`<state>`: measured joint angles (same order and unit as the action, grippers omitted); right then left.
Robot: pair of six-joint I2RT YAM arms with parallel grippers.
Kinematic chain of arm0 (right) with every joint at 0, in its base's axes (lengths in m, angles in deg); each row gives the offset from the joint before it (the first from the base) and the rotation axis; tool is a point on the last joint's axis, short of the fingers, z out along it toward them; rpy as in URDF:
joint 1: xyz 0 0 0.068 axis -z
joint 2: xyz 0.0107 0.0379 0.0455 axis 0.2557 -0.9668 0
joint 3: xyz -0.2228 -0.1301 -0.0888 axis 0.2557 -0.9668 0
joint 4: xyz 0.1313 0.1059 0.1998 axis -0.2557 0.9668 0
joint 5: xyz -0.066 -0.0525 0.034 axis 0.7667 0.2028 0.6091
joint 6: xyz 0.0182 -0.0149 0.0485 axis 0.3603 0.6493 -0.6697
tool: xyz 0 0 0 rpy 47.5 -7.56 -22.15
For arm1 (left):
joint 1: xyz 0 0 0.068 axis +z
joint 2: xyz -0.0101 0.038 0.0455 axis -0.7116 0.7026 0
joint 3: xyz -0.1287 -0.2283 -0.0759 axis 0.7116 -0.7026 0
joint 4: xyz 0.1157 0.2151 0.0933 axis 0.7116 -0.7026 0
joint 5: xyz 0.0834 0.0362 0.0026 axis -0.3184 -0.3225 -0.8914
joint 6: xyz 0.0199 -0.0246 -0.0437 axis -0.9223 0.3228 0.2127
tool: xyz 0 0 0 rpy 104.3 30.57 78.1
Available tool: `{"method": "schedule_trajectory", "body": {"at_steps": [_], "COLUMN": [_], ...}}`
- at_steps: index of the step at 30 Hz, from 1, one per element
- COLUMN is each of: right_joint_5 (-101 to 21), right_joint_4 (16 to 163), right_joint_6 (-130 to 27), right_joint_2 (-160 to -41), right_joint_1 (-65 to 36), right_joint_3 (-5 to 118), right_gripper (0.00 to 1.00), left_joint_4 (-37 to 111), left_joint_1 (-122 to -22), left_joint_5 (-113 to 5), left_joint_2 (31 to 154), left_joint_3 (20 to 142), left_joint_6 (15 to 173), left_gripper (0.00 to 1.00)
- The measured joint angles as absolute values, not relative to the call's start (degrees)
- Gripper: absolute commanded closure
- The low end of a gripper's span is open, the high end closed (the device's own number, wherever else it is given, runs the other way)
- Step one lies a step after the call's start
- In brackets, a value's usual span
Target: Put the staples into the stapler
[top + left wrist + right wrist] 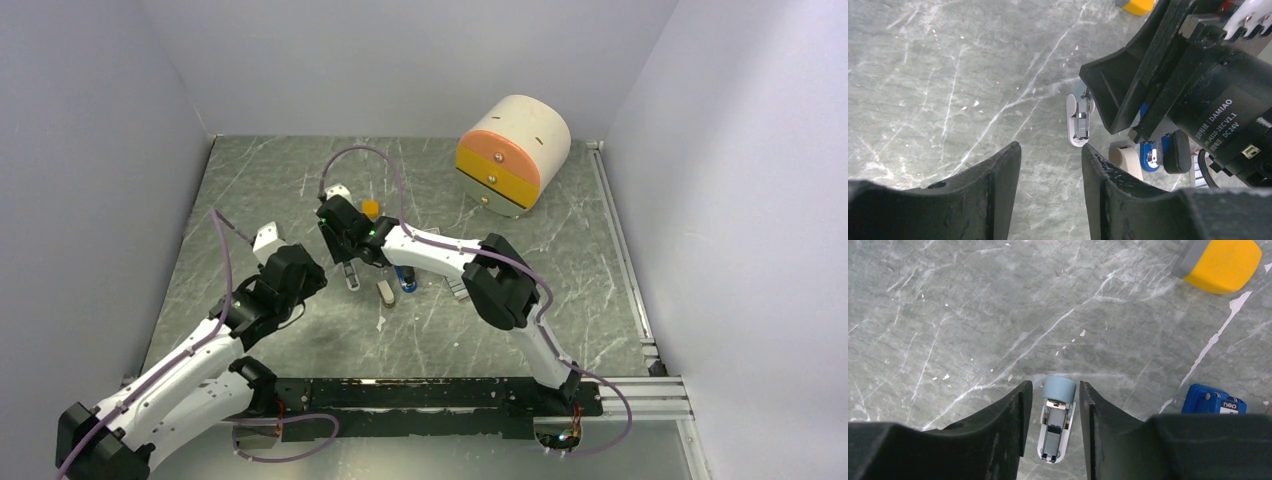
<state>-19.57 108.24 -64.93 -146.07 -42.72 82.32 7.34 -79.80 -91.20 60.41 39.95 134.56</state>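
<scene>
**Stapler flanked by right gripper, ribbed object well off to the right**

Stapler lies on the table directly between the parted fingers of the right gripper. Its long axis runs the same way as the fingers, pale blue end farthest from the wrist, metal channel facing up. Each finger sits just beside a long flank; whether they touch cannot be told.

Left gripper hovers open and empty, with the stapler ahead and slightly to its right.

A large grey ribbed object lies by the right arm's elbow, half hidden. It is well apart from the stapler, with a beige piece and a blue piece between them.

If the right gripper is to steady the stapler, fetching the staples probably falls to the left gripper.
</scene>
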Motion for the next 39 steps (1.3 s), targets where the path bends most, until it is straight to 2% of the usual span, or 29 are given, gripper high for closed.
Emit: {"method": "schedule_trajectory", "body": {"at_steps": [9, 12, 13, 17, 19, 24, 27, 39], "right_joint_5": [-18.8, -18.5, -18.5, -18.0, -17.6, -16.4, -16.2, -16.9], "right_joint_4": [108.5, 108.6, 108.6, 108.9, 108.7, 108.3, 108.2, 107.4], "right_joint_6": [-64.9, -64.7, -64.5, -64.7, -64.8, -65.0, -65.2, -66.7], "right_joint_2": [-147.6, -148.9, -149.3, -149.9, -149.9, -148.0, -146.7, -145.7], "right_joint_1": [-42.7, -42.7, -42.7, -42.7, -42.7, -42.7, -42.3, -41.0], "right_joint_3": [84.2, 84.8, 85.0, 85.1, 84.9, 82.6, 81.3, 78.8], "right_gripper": [0.57, 0.64, 0.69, 0.74, 0.74, 0.75, 0.75, 0.76], "left_joint_4": [9.9, 9.9, 9.9, 10.4, 11.8, 17.8, 22.2, 40.1], "left_joint_1": [-79.8, -79.8, -79.8, -79.8, -79.7, -79.1, -78.3, -73.1], "left_joint_5": [-87.4, -86.9, -86.8, -85.8, -84.4, -78.6, -74.0, -61.6], "left_joint_2": [62.6, 62.6, 62.5, 62.6, 62.7, 65.8, 69.7, 85.1], "left_joint_3": [37.9, 36.9, 36.7, 36.3, 35.9, 33.4, 31.3, 28.1], "left_joint_6": [135.0, 135.4, 135.6, 135.8, 135.7, 136.0, 136.2, 136.0], "left_gripper": [0.42, 0.43, 0.43, 0.44, 0.48, 0.68, 0.71, 0.65]}}
